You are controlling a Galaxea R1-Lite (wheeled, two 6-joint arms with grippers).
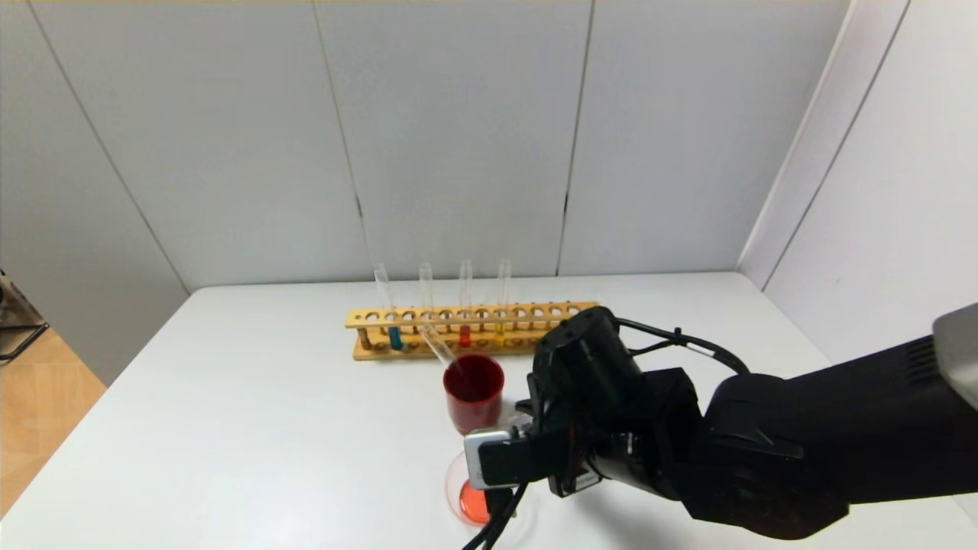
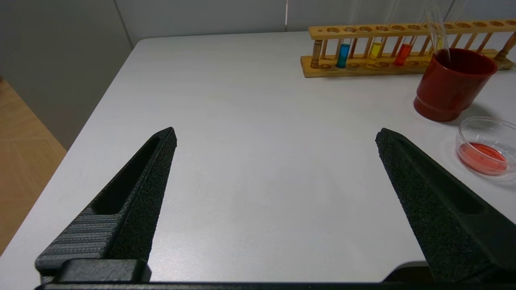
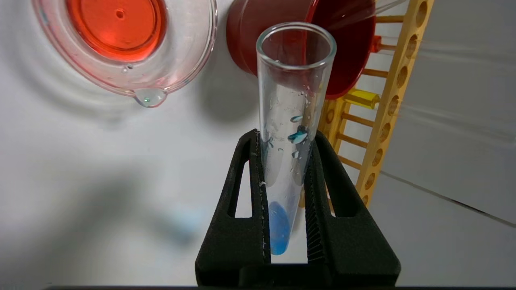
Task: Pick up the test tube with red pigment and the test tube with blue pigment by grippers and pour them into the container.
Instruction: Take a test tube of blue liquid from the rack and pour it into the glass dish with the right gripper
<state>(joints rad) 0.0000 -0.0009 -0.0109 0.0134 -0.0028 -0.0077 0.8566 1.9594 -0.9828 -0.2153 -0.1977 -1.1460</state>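
Blue liquid sits low in the slender clear glass test tube with blue pigment, which the right gripper clamps between its two black pads, jaws closed on the glass around its middle; droplets of blue cling to the inner wall. The tube's long axis runs straight out from the jaws, open mouth leading. In the right wrist view the mouth overlaps the tall opaque dark red cup, not the low clear round container, which lies off to one side of the axis with its pouring lip turned toward the tube; the container already holds a shallow orange-red pool. Judgement: the pour turns on swinging the mouth sideways over the container's rim before tipping further; otherwise the liquid would go to the wrong vessel or the white table.

In the head view the container stands near the table's front edge, partly hidden under the right arm; the wooden test tube rack stands toward the rear edge. The left gripper hovers idle over the left part of the table, jaws spread wide and empty; the right arm is plainly the nearer.
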